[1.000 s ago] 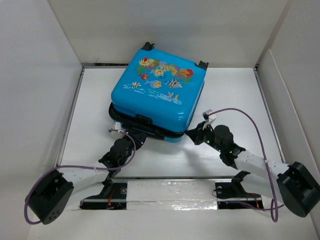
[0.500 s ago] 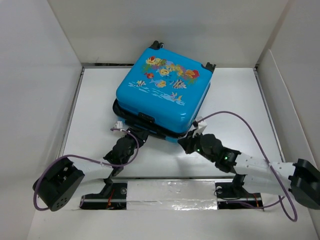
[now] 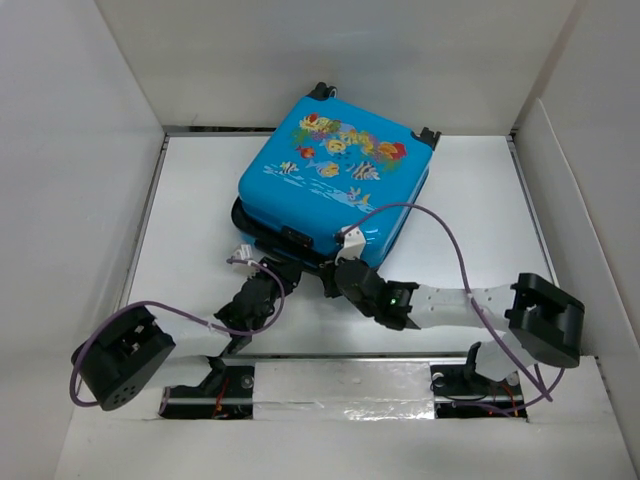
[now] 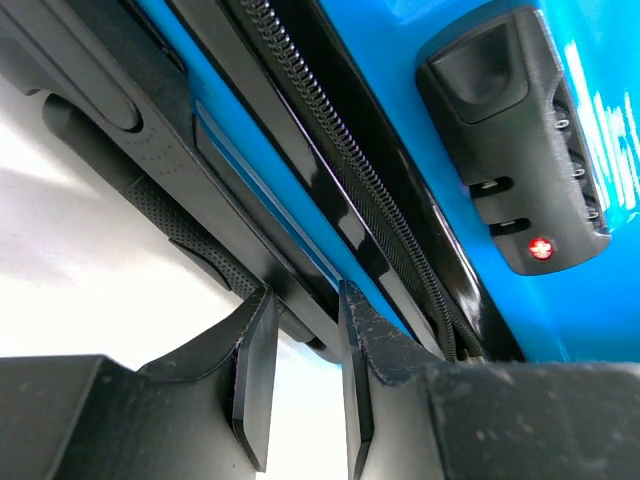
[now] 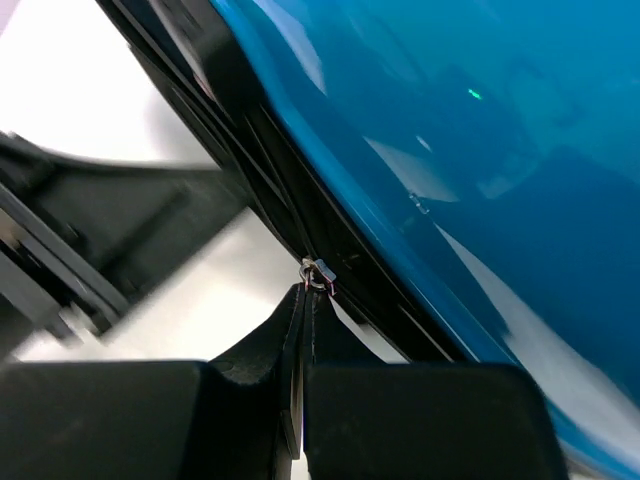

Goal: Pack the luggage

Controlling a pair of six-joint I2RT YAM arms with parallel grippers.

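Note:
The luggage (image 3: 330, 185) lies flat on the white table, fish print up, lid down on its lower shell. Up close its blue shell (image 4: 600, 320) carries a black combination lock (image 4: 520, 150) beside the zipper teeth (image 4: 340, 150). My left gripper (image 3: 268, 272) is at the near-left edge. Its jaws stand a narrow way apart (image 4: 305, 300), with the end of a black rim strip (image 4: 300, 315) filling the gap between the tips. My right gripper (image 3: 333, 272) is at the near edge just right of it. It is shut (image 5: 305, 292) on the zipper pull, whose metal ring (image 5: 316, 270) shows just past the tips, under the blue shell (image 5: 450, 120).
White walls (image 3: 80, 150) enclose the table on three sides. A purple cable (image 3: 440, 220) arcs from the right arm over the luggage's near-right corner. Two caster wheels (image 3: 322, 90) stick out at the far end. A taped strip (image 3: 340, 385) runs along the near edge.
The right gripper has travelled left along the luggage's near edge with the zipper pull. The luggage has slid a little to the far right. The left gripper followed and its jaws widened slightly.

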